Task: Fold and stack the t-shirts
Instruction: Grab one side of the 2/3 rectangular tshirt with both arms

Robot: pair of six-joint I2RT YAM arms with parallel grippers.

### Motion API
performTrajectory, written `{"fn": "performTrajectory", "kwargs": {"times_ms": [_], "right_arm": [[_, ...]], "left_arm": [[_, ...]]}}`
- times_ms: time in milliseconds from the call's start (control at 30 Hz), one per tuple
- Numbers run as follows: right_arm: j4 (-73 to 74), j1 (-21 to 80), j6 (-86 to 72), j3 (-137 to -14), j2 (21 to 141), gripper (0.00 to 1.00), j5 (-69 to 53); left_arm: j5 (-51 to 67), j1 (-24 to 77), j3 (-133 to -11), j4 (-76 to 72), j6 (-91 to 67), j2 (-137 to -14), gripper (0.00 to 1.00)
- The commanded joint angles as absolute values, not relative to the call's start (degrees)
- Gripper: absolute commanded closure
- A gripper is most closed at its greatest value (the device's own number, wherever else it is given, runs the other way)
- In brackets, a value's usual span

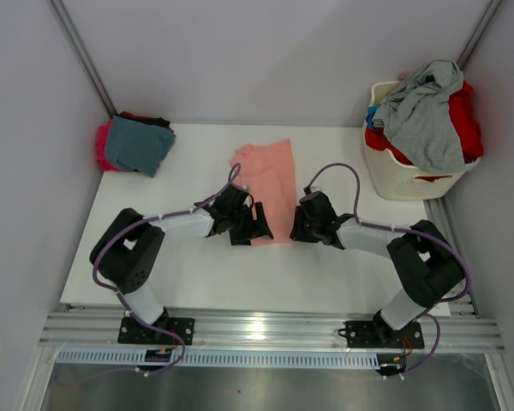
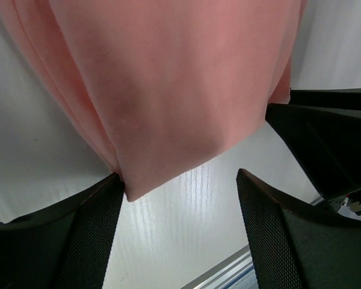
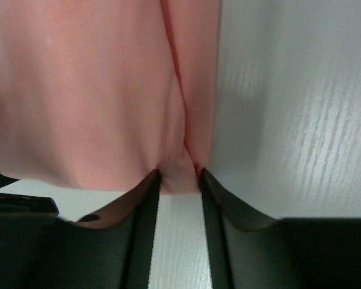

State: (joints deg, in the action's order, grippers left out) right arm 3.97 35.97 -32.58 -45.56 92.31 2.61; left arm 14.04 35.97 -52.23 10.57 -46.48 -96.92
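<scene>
Nipping with the right gripper: fingers drawn in to a slim gap, a bunched fold of the salmon-pink t-shirt caught between the tips at its near right corner, creases running up from the pinch. Low over the tabletop, pointing toward the left gripper.

Spread wide on the left gripper: nothing clamped, jaws well apart, the shirt's near left corner hanging just against the inner face of one finger, bare white surface showing between the tips. Set just beside the right gripper, only the narrow near edge of the cloth between the two.

Folded into a long strip, lying flat mid-tabletop, one end near the far edge and the other between the grippers.

Further out, at the far left corner: a small stack of folded shirts, teal-blue t-shirt on top, magenta and black edges showing beneath.

Off the far right corner: white slotted laundry basket, heaped with a crumpled grey t-shirt draped over a red one.
</scene>
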Motion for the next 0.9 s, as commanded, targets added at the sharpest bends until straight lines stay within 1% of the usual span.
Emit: {"fn": "performTrajectory", "kwargs": {"times_ms": [0, 67, 100, 133, 167, 200, 300, 333, 367, 400, 467, 500, 533, 700, 867], "right_arm": [[1.85, 37.44, -34.45, -44.65, 91.05, 0.66, 1.32], [1.76, 37.88, -34.45, -44.56, 91.32, 0.78, 1.23], [1.67, 38.05, -34.45, -44.47, 91.41, 0.86, 1.32], [1.67, 38.23, -34.37, -44.30, 91.32, 0.90, 1.32], [1.58, 38.41, -34.19, -44.30, 91.23, 0.99, 1.23], [1.76, 38.50, -34.10, -44.21, 91.06, 1.00, 1.32], [2.11, 38.76, -33.75, -44.03, 90.27, 1.00, 1.58], [2.37, 38.85, -33.66, -43.86, 89.92, 1.00, 1.84], [2.55, 39.02, -33.49, -43.86, 89.74, 1.00, 2.02], [3.24, 39.37, -33.31, -43.86, 89.21, 1.00, 2.20], [4.04, 39.72, -32.87, -43.77, 88.16, 1.00, 2.98], [5.00, 39.90, -32.78, -43.68, 87.63, 1.00, 3.34], [5.44, 40.25, -32.61, -43.51, 86.58, 1.00, 3.69], [8.43, 41.92, -33.13, -41.92, 82.36, 1.00, 3.69], [15.28, 46.84, -34.98, -42.45, 76.57, 1.00, 2.55]], "left_arm": [[15.73, 37.00, -52.47, 7.39, -47.46, -98.08, 0.22], [16.17, 37.18, -52.38, 6.95, -47.46, -98.35, 0.24], [16.35, 37.18, -52.38, 6.86, -47.37, -98.35, 0.26], [16.61, 37.35, -52.30, 6.68, -47.29, -98.61, 0.27], [16.70, 37.35, -52.38, 6.77, -47.20, -98.79, 0.28], [16.79, 37.44, -52.21, 6.68, -47.02, -98.88, 0.32], [16.87, 37.62, -51.42, 6.24, -46.76, -98.44, 0.38], [17.14, 37.70, -51.33, 6.07, -46.67, -98.35, 0.42], [17.49, 37.79, -51.24, 6.15, -46.50, -98.09, 0.49], [17.66, 37.79, -51.24, 6.41, -46.23, -97.91, 0.63], [17.84, 38.06, -51.15, 7.81, -45.88, -97.30, 0.79], [17.58, 38.23, -50.98, 8.52, -45.44, -96.95, 0.95], [17.32, 38.58, -51.06, 9.22, -45.18, -96.60, 0.99], [16.61, 40.60, -49.05, 13.79, -43.86, -92.30, 1.00], [15.91, 45.34, -46.76, 20.20, -42.72, -86.41, 0.99]]}}
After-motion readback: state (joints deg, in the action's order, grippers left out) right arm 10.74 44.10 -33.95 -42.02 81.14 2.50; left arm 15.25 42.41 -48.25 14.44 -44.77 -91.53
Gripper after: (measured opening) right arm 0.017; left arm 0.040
